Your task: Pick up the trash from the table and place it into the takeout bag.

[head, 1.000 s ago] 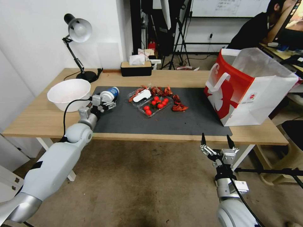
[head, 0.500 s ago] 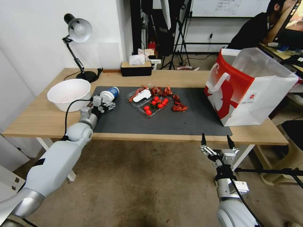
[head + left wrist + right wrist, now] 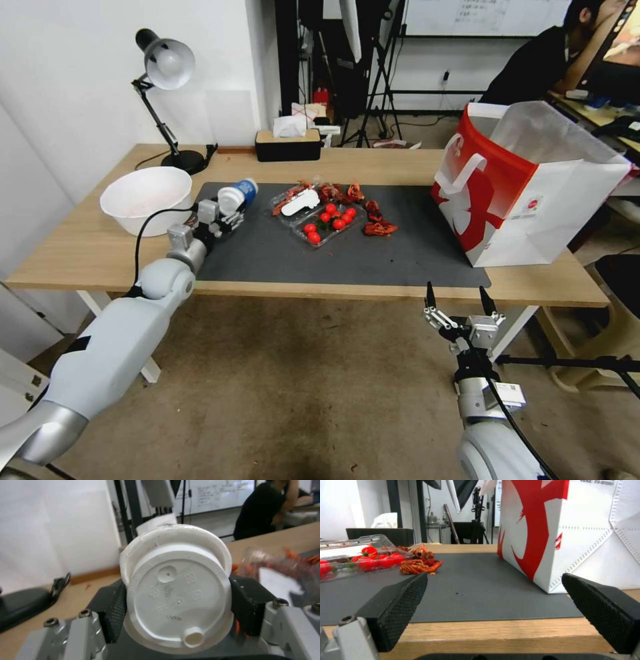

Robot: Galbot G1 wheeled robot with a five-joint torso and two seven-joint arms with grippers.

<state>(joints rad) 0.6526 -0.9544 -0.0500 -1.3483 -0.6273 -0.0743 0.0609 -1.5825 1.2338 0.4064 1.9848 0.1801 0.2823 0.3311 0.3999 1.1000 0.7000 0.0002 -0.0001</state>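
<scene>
One cup (image 3: pixel 235 197) is clamped in the left hand (image 3: pixel 223 215) above the mat (image 3: pixel 373 257), tilted, lid toward the robot, base pointing away; the right hand (image 3: pixel 459 299) is held open just off the desk's front edge.

A large white plastic bowl (image 3: pixel 145 197) sits on bare wood just off the dark mat's left edge; behind it a black desk lamp (image 3: pixel 165 63) stands on a round base (image 3: pixel 183 161) near the wall, its shade tilted toward the room; a black tissue box (image 3: pixel 288 145) with a wooden top rests at the far edge, white tissue poking out. Mid-mat lies a clear tray of red cherry tomatoes (image 3: pixel 329 221) (its lid folded open, a white label on it); red-orange crayfish shells (image 3: pixel 378 227) are scattered beside it and behind it, touching the tray's right end. Beyond the desk stand black tripods (image 3: pixel 381 80) and a whiteboard (image 3: pixel 480 17).
</scene>
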